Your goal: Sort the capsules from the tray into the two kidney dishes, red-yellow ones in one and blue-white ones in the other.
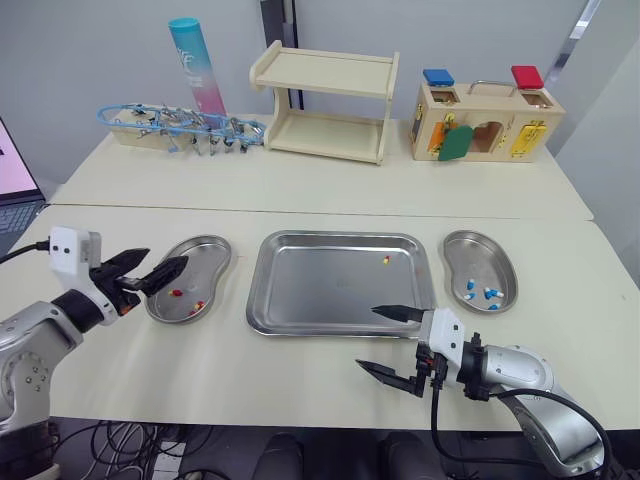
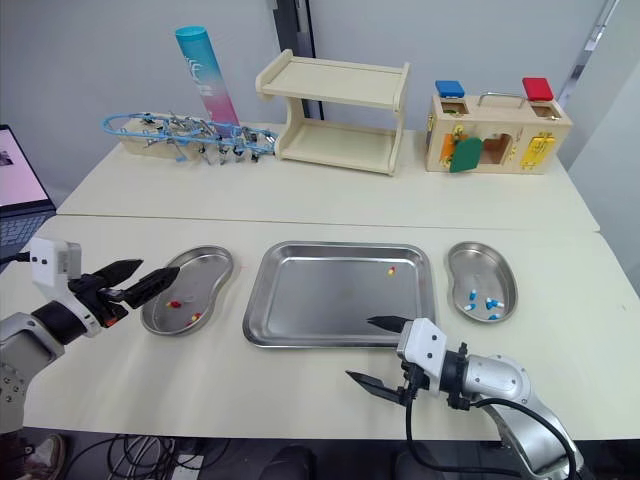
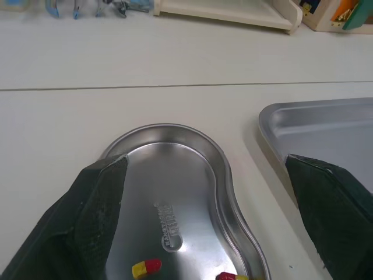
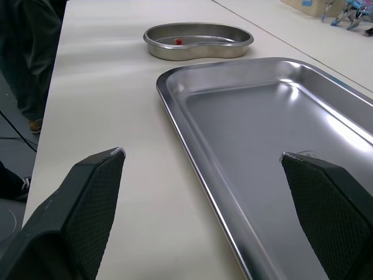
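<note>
Nothing written here can be read with certainty. The left kidney dish carries a small embossed stamp in the middle of its floor, but the letters are too blurred to make out. The tall blue-and-pink tube at the back of the bench bears white lettering near its top, likewise too small to read.

We're seeing the laptop cut by the frame edge, screen unreadable. In L wrist view we're losing part of the tray & L dish past the edge; dish stamp is showing too blurry. L gripper is covering some rim.
</note>
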Motion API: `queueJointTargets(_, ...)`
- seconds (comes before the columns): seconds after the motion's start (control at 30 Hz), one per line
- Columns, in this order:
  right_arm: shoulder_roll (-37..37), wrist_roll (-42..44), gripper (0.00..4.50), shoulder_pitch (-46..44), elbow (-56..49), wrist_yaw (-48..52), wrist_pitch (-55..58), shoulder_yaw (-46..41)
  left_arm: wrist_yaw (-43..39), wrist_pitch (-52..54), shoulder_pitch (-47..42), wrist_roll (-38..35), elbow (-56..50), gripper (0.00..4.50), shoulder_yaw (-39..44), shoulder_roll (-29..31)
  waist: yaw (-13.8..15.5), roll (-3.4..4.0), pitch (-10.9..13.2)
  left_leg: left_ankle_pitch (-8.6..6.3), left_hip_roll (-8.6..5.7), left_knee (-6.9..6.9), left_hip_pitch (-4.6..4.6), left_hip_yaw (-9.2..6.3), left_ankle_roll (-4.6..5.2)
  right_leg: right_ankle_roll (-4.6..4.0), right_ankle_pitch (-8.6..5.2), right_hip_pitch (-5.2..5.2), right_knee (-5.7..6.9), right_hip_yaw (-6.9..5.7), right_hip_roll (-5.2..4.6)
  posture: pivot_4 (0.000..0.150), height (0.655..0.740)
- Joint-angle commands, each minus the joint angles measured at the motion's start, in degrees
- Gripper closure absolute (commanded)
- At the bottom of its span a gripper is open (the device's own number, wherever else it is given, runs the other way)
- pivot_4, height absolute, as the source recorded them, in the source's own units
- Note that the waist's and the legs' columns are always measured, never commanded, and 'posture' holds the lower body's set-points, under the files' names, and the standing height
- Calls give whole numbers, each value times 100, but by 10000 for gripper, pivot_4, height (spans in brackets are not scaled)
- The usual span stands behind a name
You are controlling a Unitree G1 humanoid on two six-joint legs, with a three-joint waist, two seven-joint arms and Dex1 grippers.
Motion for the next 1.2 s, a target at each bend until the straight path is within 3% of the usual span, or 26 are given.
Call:
queueJointTargets(0.03,28,-21,0,30,-103,-66,-198,-78,-98,-218,103,2,-68,300,455,354,0,0,0,0,0,-1,1,0,0,0,0,0,0,1,0,1500,7400)
queueJointTargets(0.33,-59,-11,0,161,-107,-193,-276,-299,-4,-888,670,395,565,300,1130,629,-5,1,1,0,0,-5,1,2,0,-1,0,-3,-2,3,0,1500,7400)
queueJointTargets(0.57,-849,424,0,759,-115,83,-202,-1762,141,-1625,1765,870,931,300,1673,339,1,0,0,-1,0,-8,0,9,0,-1,0,-1,-6,6,-2,1500,7400)
queueJointTargets(0.87,-1978,462,0,1148,1534,1055,-809,-3509,-102,-2245,2752,915,1293,300,1757,-36,19,-15,-9,-1,2,-7,2,13,0,-1,0,4,-7,5,-3,1500,7400)
queueJointTargets(1.2,-2317,314,0,942,2809,1417,-1094,-3598,-122,-2517,2901,845,1313,300,1626,-288,-1,-15,-9,-1,2,-7,5,21,0,-2,0,6,-7,8,-6,1500,7400)
